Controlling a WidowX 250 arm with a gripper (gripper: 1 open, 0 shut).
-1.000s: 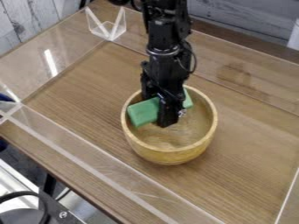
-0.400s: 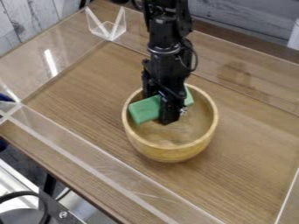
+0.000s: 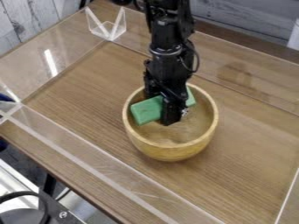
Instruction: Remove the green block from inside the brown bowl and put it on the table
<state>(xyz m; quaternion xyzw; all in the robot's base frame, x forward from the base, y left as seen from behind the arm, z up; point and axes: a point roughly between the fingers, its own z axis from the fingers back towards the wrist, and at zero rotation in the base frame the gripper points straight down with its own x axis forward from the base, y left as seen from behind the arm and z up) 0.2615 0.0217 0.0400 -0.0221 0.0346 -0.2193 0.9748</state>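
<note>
Movement over the last second is slight: the arm (image 3: 170,35) leans a touch differently over the bowl (image 3: 173,155), and the green block (image 3: 147,111) shows at nearly the same spot by the near-left part of the rim, its visible face turned only a little. The bowl has shifted slightly toward the back of the table (image 3: 70,98). I read the gripper (image 3: 172,120) as closed, its fingers drawn together on the block, which sits tilted against them; the dark fingers cover part of it, so the contact itself is partly hidden from me. A smaller green patch (image 3: 191,98) shows on the far side of the fingers, inside the bowl; I cannot tell whether it belongs to the same block. Block location: within the bowl's outline, high near the rim, not on the table. Whether it is free of the bowl's inner wall I cannot tell. Judgement: the grip looks made, the removal is not. Next I would lift straight up until the block passes the rim, then carry it sideways and lower it. Risk noted: a tilted block could catch the rim and twist loose, or drag the bowl along.
</note>
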